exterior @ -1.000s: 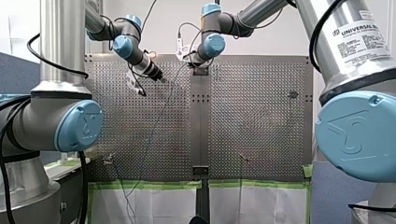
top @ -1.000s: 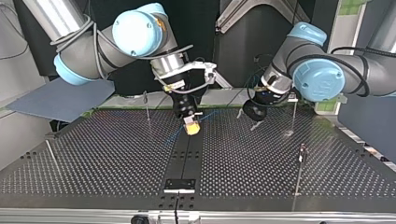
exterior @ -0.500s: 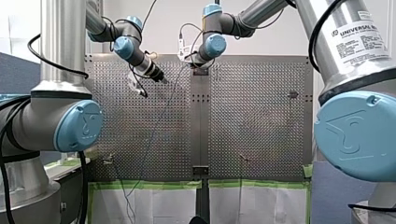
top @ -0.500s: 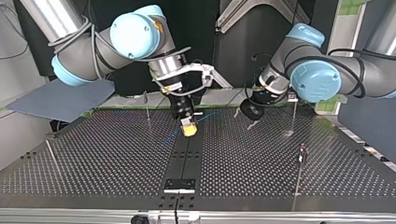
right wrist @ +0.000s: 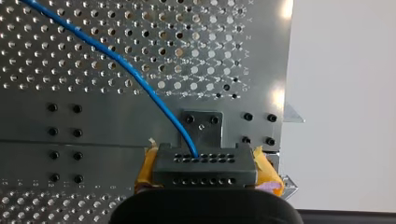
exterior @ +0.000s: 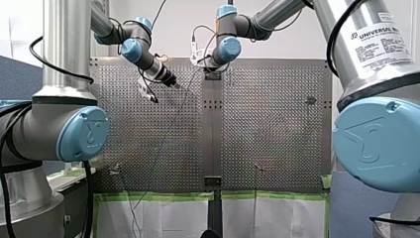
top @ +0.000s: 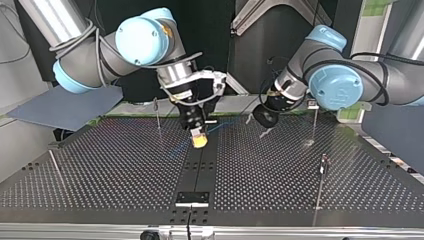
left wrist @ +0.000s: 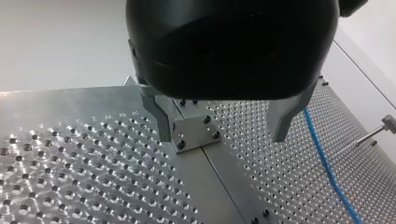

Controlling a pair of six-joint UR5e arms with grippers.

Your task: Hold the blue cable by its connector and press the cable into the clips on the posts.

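The right wrist view shows my right gripper (right wrist: pixel 205 164) with its yellow pads (right wrist: pixel 267 169) clenched on the dark grey perforated connector block (right wrist: pixel 205 172), close before the small square screwed metal plate (right wrist: pixel 201 122). The thin blue cable (right wrist: pixel 116 60) leaves the block and passes beside that plate across the perforated metal table (right wrist: pixel 56 196). The left wrist view shows my left gripper (left wrist: pixel 223 125): its metal fingers (left wrist: pixel 161 116) are released and spread apart, with the same plate ahead between them and the cable just beside one finger.
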